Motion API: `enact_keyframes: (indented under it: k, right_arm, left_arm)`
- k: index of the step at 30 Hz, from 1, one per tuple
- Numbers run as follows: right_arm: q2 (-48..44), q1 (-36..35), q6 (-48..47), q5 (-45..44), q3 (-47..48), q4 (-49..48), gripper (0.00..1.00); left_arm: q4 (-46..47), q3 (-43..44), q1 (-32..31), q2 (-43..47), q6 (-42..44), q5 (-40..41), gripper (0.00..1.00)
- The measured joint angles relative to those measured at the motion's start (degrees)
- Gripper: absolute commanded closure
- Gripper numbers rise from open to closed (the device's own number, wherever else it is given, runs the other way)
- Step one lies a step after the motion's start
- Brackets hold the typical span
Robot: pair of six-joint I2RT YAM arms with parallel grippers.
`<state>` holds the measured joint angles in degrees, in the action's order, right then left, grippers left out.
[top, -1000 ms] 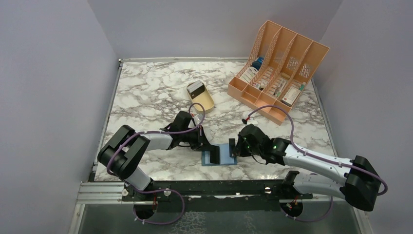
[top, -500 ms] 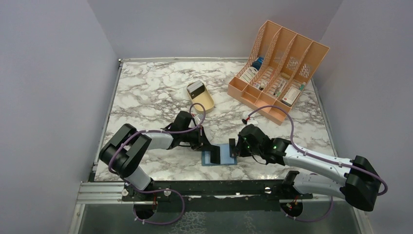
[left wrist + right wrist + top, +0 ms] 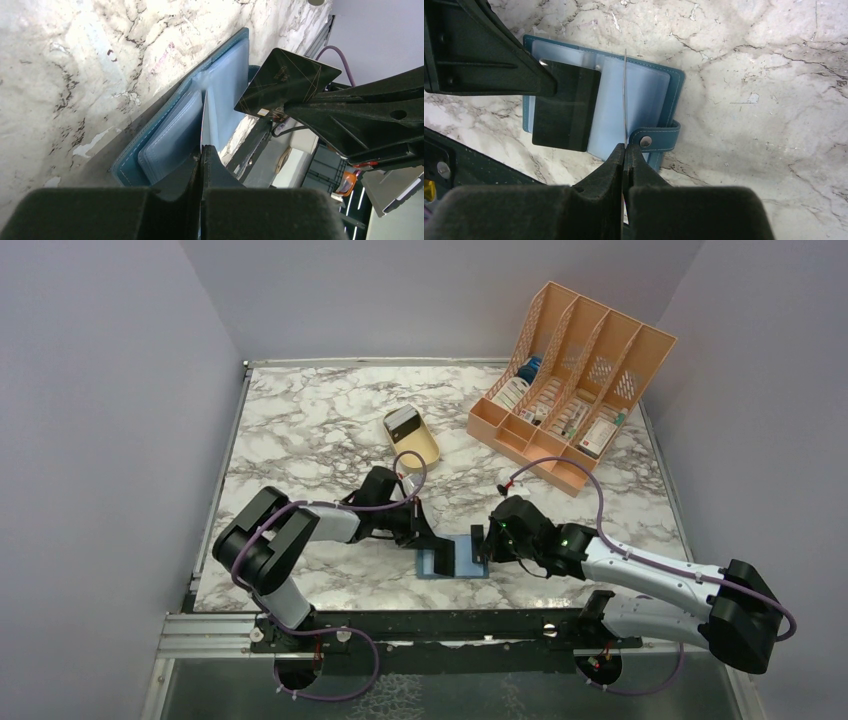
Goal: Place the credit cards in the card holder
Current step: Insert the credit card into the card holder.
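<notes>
The card holder (image 3: 462,562) lies open near the table's front edge, pale blue pockets up, and also shows in the left wrist view (image 3: 170,137) and the right wrist view (image 3: 646,95). My left gripper (image 3: 436,546) is shut on a black credit card (image 3: 566,107) held on edge over the holder's left half; in its own view (image 3: 202,146) the card (image 3: 203,120) shows edge-on. My right gripper (image 3: 481,543) is shut on another dark credit card (image 3: 285,82) over the holder's right half; in its own view (image 3: 625,146) that card (image 3: 625,100) shows edge-on. A pale-faced card (image 3: 403,421) lies in the tan tray.
The tan oval tray (image 3: 427,452) sits behind the left gripper. An orange slotted file rack (image 3: 570,380) with small items stands at the back right. The holder's snap tab (image 3: 656,140) sticks out beside my right fingers. The table's front edge is just below the holder.
My left arm has shifted slightly to the right, its card and the holder moving with it. The right arm has not visibly moved.
</notes>
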<state>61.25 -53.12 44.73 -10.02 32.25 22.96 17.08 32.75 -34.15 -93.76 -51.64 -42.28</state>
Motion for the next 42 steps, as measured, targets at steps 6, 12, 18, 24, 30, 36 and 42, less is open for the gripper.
enact_keyframes:
  k: [6,12,18,24,30,36,42]
  right_arm:
    - [0.0,0.0,0.02,0.0,-0.02,0.02,0.99]
    - [-0.26,0.0,0.17,-0.02,-0.02,0.46,0.99]
    - [-1.05,0.0,1.46,-1.62,0.48,3.87,0.99]
    - [-1.27,0.0,1.7,-2.89,0.96,5.44,0.99]
    - [-0.76,0.0,1.77,-2.89,0.96,5.49,0.99]
    - [-0.72,0.0,1.97,-2.82,0.96,5.4,0.99]
    - [-0.5,0.0,1.97,-2.82,0.94,5.25,0.99]
  left_arm:
    - [0.44,0.61,0.0,-0.76,0.31,-0.42,1.0]
    - [0.46,0.66,0.0,-0.81,0.7,-0.39,1.0]
    - [0.48,1.18,0.0,-0.87,1.03,-0.35,1.0]
    - [0.5,1.31,0.0,-0.87,0.96,-0.35,1.0]
    - [0.5,1.31,0.0,-0.87,0.55,-0.35,1.0]
    - [1.68,1.29,0.0,-1.05,-0.76,-0.37,1.0]
    - [3.74,1.29,0.0,-1.68,-2.64,-0.39,1.0]
